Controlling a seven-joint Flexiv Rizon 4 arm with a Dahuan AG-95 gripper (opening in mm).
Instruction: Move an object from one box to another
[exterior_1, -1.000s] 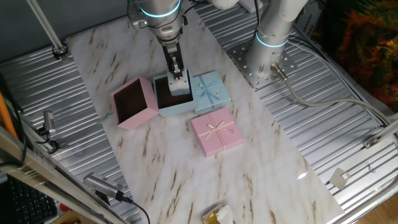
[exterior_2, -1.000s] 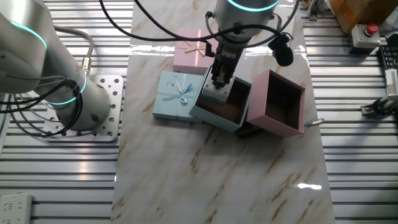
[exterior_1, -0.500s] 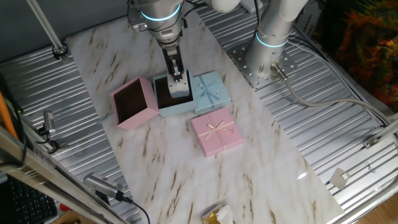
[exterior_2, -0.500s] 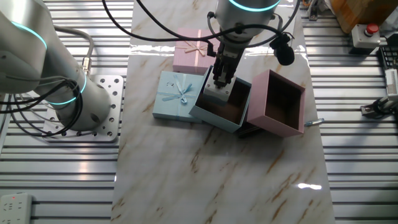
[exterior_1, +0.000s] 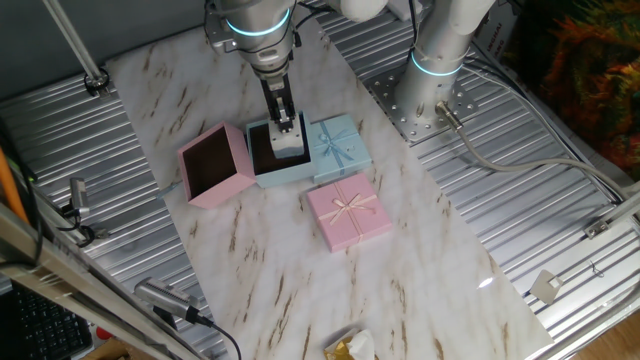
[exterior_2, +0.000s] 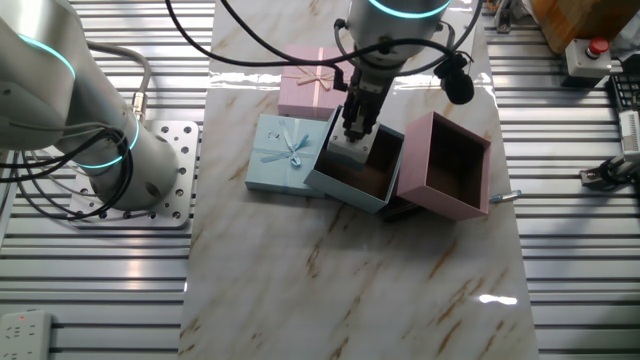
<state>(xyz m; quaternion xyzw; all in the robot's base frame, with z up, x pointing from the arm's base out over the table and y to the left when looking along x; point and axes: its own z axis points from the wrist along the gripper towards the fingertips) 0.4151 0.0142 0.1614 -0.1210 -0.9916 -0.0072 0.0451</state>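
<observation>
Nearly done: the gripper (exterior_1: 284, 126), clamped on the white object (exterior_1: 289, 141), holds it inside the blue box (exterior_1: 281, 171); the pink box (exterior_1: 216, 165) sits empty.

The gripper (exterior_1: 287, 128) is reaching into the light blue box (exterior_1: 277, 153), its fingers (exterior_1: 284, 124) meeting the white object (exterior_1: 289, 141); the pink box (exterior_1: 216, 165) is sitting alongside.

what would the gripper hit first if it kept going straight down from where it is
The gripper points down into the blue box. The white object is held in its fingertips, so it would probably meet the box's brown floor first.
</observation>
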